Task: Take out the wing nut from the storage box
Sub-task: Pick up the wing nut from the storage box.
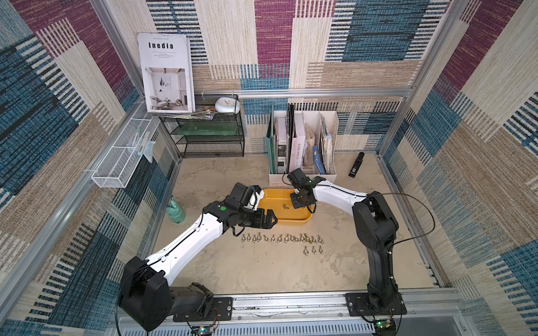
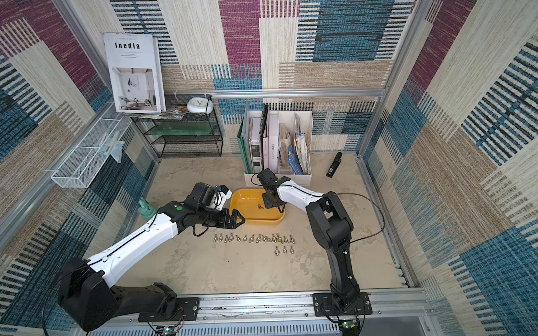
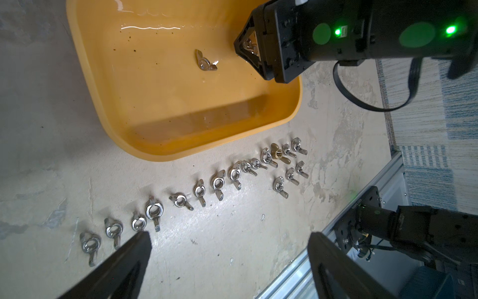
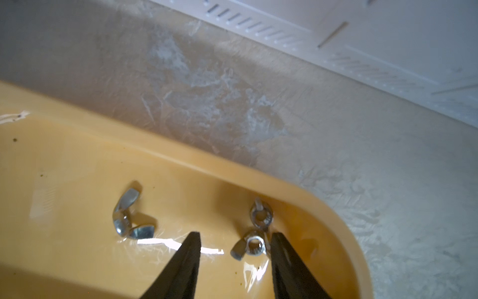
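Your right gripper [image 4: 234,234] sat low in the storage box [image 1: 294,219], near a corner. Its jaws stood partly open, astride one wing nut [image 4: 249,247] on the box floor. One jaw was touching or almost touching it, the other stood clear. The nut's long axis ran roughly jaw to jaw, slightly slanted. A second nut [image 4: 261,213] lay just beyond, a third nut [image 4: 130,216] off to the side. Your left gripper [image 1: 273,221] hung just beside the box, jaws wide and empty. The right arm was nearer. Judgement: closing should catch the wing tips, though the nut could twist.

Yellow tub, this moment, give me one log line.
right gripper: open, straddling wing nut in yellow tub | left gripper: open, empty
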Motion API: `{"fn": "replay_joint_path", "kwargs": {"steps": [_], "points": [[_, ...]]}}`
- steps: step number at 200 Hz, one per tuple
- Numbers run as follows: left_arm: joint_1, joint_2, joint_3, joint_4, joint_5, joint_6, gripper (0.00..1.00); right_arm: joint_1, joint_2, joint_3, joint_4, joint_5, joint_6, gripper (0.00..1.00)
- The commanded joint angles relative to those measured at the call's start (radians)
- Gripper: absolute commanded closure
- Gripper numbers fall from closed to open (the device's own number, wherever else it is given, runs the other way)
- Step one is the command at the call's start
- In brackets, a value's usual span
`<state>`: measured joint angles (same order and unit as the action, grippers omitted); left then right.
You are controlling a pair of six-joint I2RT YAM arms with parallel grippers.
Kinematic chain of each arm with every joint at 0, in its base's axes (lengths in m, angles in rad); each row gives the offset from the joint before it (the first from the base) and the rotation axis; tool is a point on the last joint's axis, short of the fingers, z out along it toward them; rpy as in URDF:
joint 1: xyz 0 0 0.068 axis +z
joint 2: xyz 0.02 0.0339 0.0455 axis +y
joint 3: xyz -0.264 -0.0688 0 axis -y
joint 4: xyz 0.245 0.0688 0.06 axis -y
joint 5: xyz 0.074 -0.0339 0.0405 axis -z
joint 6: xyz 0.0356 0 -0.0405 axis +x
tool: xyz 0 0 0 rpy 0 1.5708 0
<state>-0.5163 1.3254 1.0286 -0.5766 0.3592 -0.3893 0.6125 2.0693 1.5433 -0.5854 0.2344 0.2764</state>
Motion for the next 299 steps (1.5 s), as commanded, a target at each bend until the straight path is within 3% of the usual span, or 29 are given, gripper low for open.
{"fn": "replay_joint_path", "kwargs": {"steps": [1, 84, 188, 246, 299], "points": [[0.003, 0.007, 0.010, 0.021, 0.010, 0.010, 0.01, -0.003, 0.020, 0.018, 0.001, 0.026, -0.046, 0.51], [0.012, 0.028, 0.019, 0.024, 0.005, 0.005, 0.01, -0.011, 0.077, 0.066, 0.010, 0.008, -0.086, 0.56], [0.016, 0.020, 0.011, 0.026, 0.012, 0.002, 0.01, -0.014, 0.073, 0.052, 0.018, 0.015, -0.093, 0.79], [0.016, 0.001, -0.001, 0.026, 0.022, -0.002, 0.01, -0.014, 0.053, 0.052, 0.017, 0.003, -0.087, 0.97], [0.016, -0.042, -0.027, 0.012, 0.046, 0.002, 0.01, -0.013, -0.008, 0.055, -0.013, -0.023, -0.049, 0.99]]}}
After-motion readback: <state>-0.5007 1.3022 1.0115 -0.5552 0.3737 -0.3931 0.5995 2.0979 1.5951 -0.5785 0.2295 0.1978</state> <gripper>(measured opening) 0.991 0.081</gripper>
